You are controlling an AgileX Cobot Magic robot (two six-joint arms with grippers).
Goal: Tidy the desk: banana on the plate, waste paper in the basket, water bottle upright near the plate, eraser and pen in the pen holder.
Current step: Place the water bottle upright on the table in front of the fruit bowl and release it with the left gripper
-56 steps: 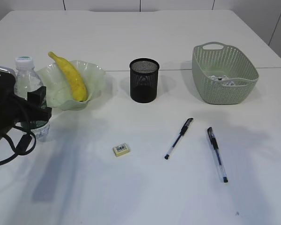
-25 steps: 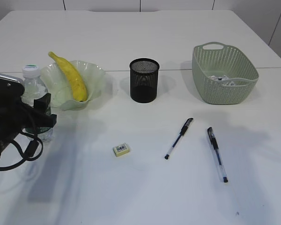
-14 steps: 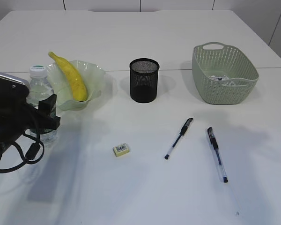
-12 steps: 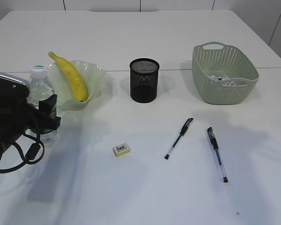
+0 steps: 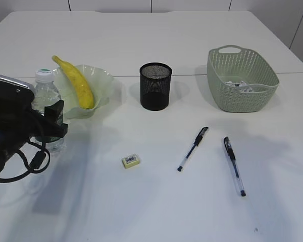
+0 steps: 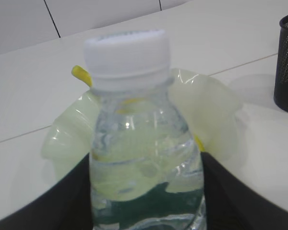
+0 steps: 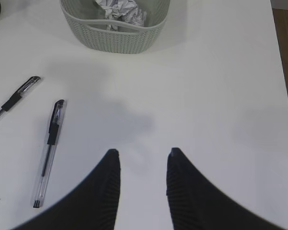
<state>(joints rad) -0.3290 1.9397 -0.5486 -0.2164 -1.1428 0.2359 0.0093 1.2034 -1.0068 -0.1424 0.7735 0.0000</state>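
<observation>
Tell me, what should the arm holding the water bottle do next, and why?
Probably open the left gripper and back away. The water bottle already stands upright between its fingers, right beside the plate with the banana, so that job looks finished.

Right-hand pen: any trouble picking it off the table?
The pen lies flat on the table, so the fingers probably get little purchase. Its round clear barrel may roll if nudged. It looks light and stiff.
</observation>
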